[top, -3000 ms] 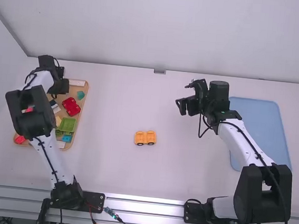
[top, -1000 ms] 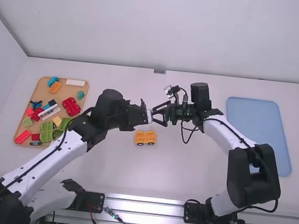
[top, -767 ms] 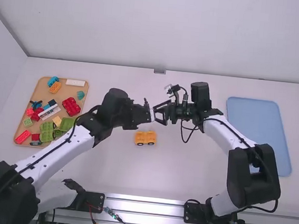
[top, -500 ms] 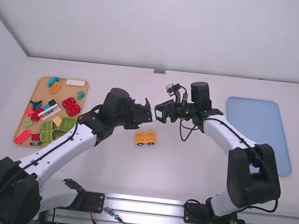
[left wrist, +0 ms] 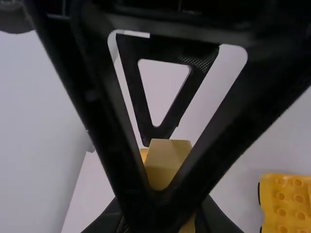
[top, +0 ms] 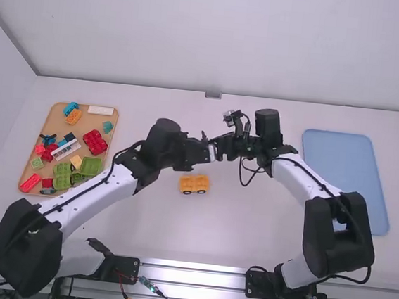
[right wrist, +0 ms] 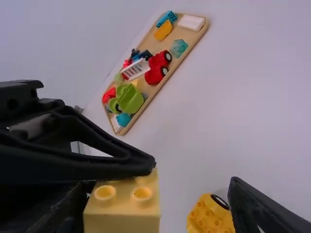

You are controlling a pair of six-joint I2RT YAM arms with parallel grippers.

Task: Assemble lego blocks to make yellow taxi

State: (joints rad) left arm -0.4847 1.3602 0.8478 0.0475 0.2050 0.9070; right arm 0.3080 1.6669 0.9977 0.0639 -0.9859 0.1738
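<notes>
Above the table's middle, my left gripper meets my right gripper. The left gripper is shut on a pale yellow block with studs. In the right wrist view, that yellow block sits between the spread fingers of the right gripper, closer to one of them. An orange-yellow car base with wheels rests on the table just below the grippers; this car base is partly cut off in the left wrist view, and the car base lies beyond the block in the right wrist view.
A wooden tray of assorted blocks, among them a red one and a green one, is at the table's left. On the right lies a blue mat, beyond the right forearm.
The left arm has swung from over the tray to the middle, bringing the yellow block. My right gripper has moved left and slightly nearer the camera, where the two now meet. The car base has stayed put.
</notes>
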